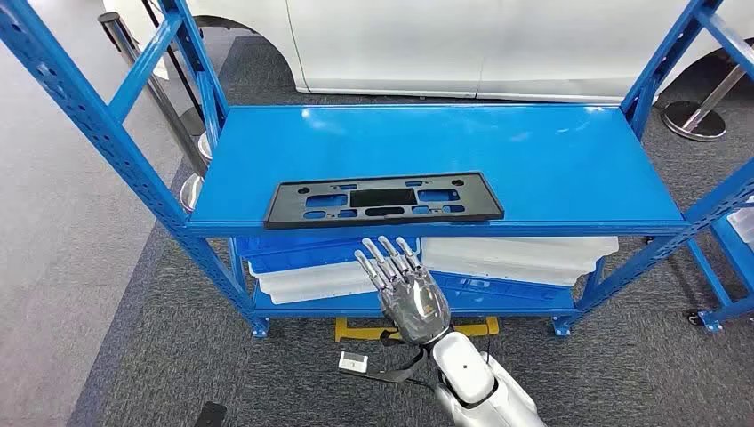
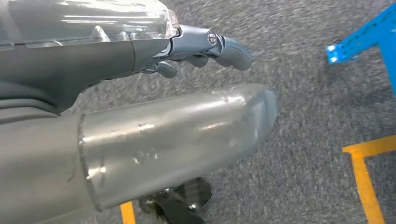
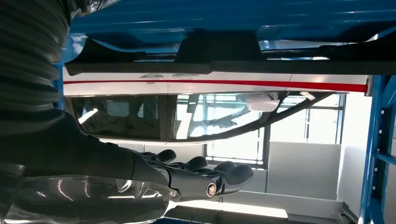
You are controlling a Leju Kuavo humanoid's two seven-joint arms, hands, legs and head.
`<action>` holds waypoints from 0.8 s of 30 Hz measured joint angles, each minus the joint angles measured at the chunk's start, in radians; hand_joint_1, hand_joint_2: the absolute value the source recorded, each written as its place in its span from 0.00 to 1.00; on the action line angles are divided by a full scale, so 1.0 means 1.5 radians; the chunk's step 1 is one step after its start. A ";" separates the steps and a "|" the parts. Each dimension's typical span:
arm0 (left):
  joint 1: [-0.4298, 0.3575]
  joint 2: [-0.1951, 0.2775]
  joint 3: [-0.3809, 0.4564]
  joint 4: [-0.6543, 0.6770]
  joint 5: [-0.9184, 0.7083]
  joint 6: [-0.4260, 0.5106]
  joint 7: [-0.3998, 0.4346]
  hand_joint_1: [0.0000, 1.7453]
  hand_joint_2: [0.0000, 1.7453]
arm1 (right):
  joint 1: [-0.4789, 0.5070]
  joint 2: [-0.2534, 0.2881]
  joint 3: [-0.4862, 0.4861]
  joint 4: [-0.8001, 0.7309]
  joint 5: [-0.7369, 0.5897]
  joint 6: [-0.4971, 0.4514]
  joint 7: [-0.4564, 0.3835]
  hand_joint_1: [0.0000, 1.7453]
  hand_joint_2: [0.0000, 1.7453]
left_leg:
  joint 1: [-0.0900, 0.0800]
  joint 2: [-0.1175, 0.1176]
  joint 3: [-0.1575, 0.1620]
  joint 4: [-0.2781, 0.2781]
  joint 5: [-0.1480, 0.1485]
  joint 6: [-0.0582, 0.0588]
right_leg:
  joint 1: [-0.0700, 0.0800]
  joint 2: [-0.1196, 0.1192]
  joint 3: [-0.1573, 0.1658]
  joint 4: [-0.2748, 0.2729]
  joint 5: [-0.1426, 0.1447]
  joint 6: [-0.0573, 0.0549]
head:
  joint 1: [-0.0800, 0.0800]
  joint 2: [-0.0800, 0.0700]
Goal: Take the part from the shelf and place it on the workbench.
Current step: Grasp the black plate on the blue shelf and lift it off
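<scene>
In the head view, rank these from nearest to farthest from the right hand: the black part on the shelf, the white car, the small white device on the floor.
From the right hand:
1. black part, just beyond the fingertips, at the shelf's front edge.
2. small white device, on the carpet well below the hand.
3. white car, behind the shelf.

No text, label, brand, number or sign can be read on anything here; no surface bears legible lettering.

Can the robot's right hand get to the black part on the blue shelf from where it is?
Probably yes. The right hand is open, just in front of the shelf edge, a little above the black part. Nothing stands between them, and the part lies near the front edge.
</scene>
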 joint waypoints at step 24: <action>-0.006 0.005 0.000 -0.001 -0.034 -0.007 0.005 0.00 0.00 | -0.016 0.010 -0.045 0.051 -0.013 -0.001 0.009 0.00 1.00 | -0.020 -0.003 0.004 -0.010 -0.006 0.029 | 0.008 0.000 -0.004 -0.011 0.011 -0.011 | 0.000 0.000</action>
